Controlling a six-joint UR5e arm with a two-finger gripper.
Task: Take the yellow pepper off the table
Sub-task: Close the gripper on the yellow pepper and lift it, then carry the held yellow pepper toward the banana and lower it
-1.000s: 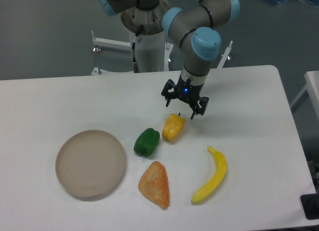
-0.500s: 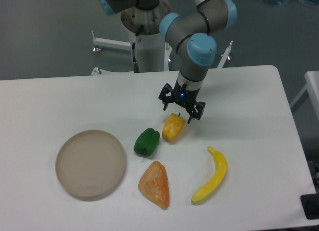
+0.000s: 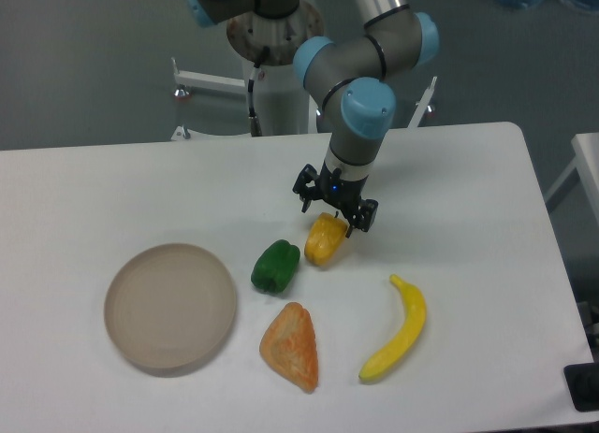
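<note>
Looks like the approach step: the gripper [image 3: 333, 209] hangs just above the top end of the yellow pepper [image 3: 325, 240], jaws spread wide and holding nothing. The pepper lies on the table [image 3: 487, 199] at frame centre, just right of the green pepper [image 3: 275, 267]. Next move, I'd guess: drop straight down so the fingers straddle it, then close. The pepper's stem end shows between the fingertips, but I can't tell whether they touch.

No readable text, label or number shows anywhere.
</note>
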